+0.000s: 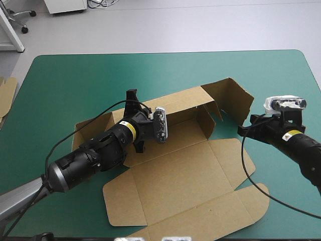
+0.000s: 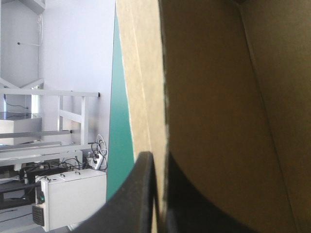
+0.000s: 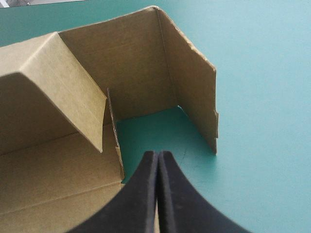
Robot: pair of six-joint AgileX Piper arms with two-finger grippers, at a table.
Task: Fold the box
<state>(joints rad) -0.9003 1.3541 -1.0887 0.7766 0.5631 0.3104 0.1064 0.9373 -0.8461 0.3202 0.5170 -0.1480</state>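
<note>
The brown box (image 1: 175, 170) lies mid-table, its base and front flaps flat, its far wall and right end flap raised. My left gripper (image 1: 132, 95) reaches over the base to the far wall's top edge. In the left wrist view its black fingers (image 2: 141, 194) pinch that wall (image 2: 218, 97), one on each face, so my left gripper (image 2: 158, 158) is shut on the box. My right gripper (image 1: 242, 130) hovers just off the box's right end, shut and empty. In the right wrist view my right gripper (image 3: 158, 154) points at the upright end flap (image 3: 141, 68), a little short of it.
An edge of more brown board (image 1: 6, 93) shows at the table's left edge. Bare teal-green cover (image 1: 75, 85) lies left of and beyond the box, and to the right past my right arm (image 3: 262, 73).
</note>
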